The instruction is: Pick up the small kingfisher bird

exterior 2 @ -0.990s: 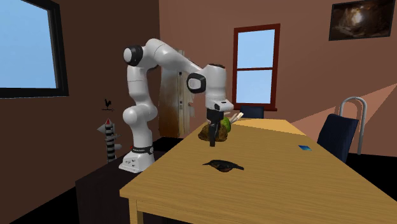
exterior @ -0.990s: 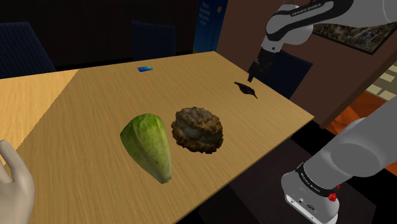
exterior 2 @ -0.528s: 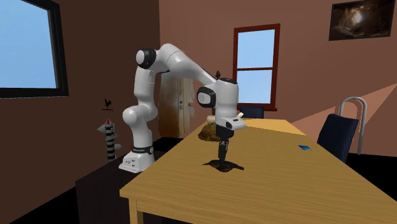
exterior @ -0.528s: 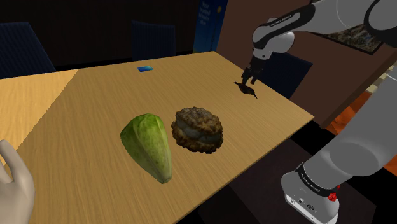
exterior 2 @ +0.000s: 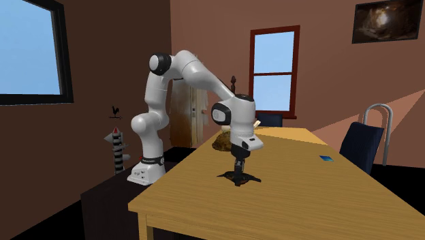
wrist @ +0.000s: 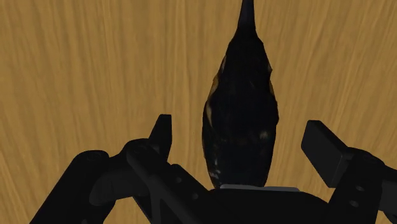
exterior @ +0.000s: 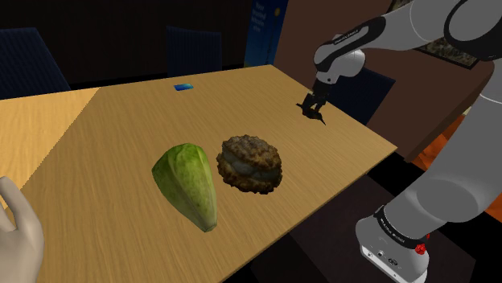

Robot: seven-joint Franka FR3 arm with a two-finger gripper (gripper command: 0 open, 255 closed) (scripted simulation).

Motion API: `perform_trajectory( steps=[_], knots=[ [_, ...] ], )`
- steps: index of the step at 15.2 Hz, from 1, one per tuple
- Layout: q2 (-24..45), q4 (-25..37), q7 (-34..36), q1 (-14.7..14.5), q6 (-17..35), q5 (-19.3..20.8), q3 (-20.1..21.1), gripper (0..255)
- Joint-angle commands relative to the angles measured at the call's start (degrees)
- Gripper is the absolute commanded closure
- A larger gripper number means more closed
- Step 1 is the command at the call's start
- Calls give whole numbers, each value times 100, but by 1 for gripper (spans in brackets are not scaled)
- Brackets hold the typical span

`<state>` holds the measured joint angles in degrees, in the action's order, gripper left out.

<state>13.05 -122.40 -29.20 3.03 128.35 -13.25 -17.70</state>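
Observation:
The small kingfisher bird point(wrist: 242, 108) is a dark, almost black shape with a long pointed beak, lying flat on the wooden table point(exterior: 121, 129) near its edge. My gripper point(wrist: 242, 137) is down over it, open. The bird's body lies between the fingers point(wrist: 162, 130), which stand apart on either side without touching it. In the shoulder view the gripper point(exterior: 310, 106) covers only part of the bird point(exterior: 320, 117); both its ends show. From the second exterior view the gripper point(exterior 2: 239, 178) stands upright on the bird point(exterior 2: 253, 178), reaching table level.
A green leafy vegetable point(exterior: 189, 185) and a brown lumpy object point(exterior: 252, 164) lie mid-table, well away from the gripper. A small blue card point(exterior: 183, 87) sits at the far side. A white hand-like shape point(exterior: 16, 241) is at the lower left. Chairs point(exterior 2: 361, 146) stand around the table.
The arm has swung over the bird and come down from above it to table level. The fingers have stayed apart throughout. The bird has not moved.

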Motion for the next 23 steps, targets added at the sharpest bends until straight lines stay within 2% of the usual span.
perform_trajectory(
  steps=[1,10,23],
  knots=[
    [7,-21,-11,2,29,-8,1,255],
    [14,-8,-10,3,23,-10,2,255],
    [-590,317,289,-48,-847,328,-78,255]
  ],
)
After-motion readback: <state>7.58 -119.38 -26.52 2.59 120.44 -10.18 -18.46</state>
